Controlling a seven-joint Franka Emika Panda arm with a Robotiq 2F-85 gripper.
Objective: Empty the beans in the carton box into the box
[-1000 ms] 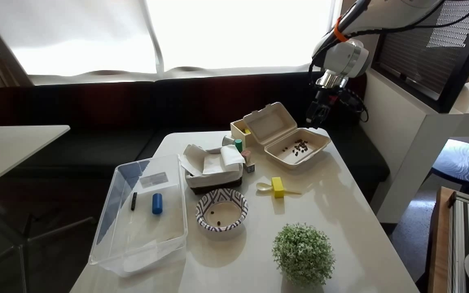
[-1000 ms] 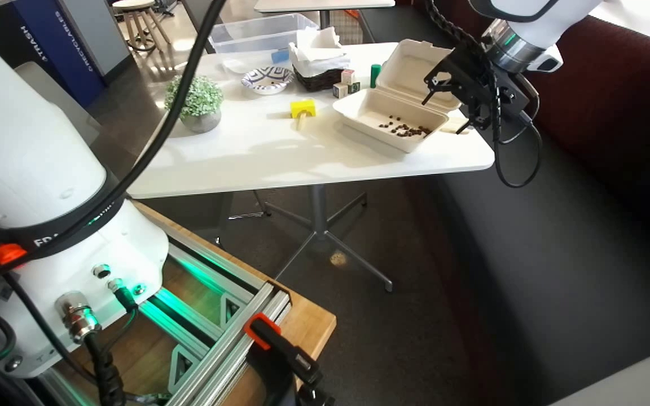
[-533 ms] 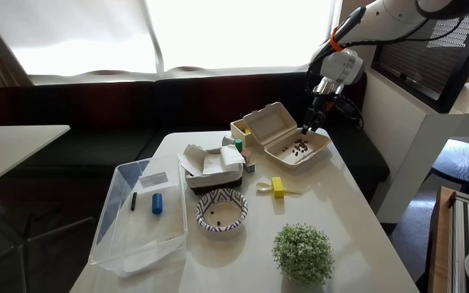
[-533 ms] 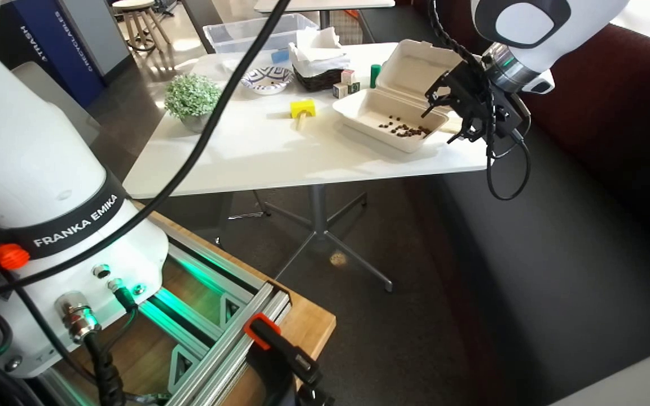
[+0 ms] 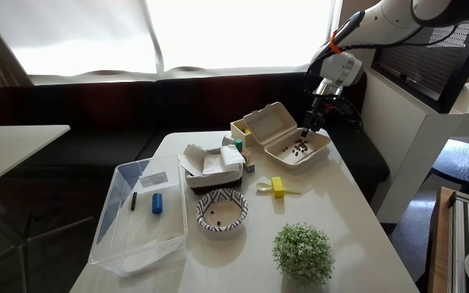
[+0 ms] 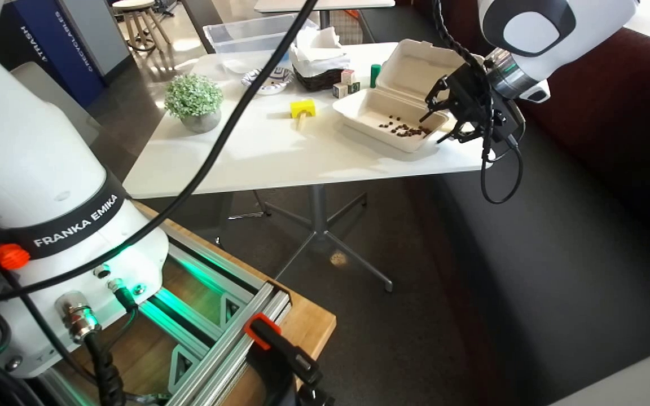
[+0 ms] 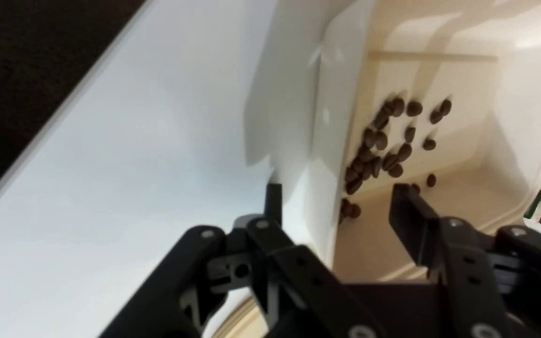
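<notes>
Inside carton box (image 7: pixel 470 136), beans (image 7: pixel 390 162) (oval)

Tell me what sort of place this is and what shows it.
Probably a break room or canteen: a long padded bench stands beside a white pedestal table, and a blue panel in the background reads RECYCLABLES.

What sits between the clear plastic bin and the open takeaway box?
In both exterior views, a white-lined basket stands between the clear bin and the carton box, with small blocks and a green cylinder nearer the carton box.
</notes>
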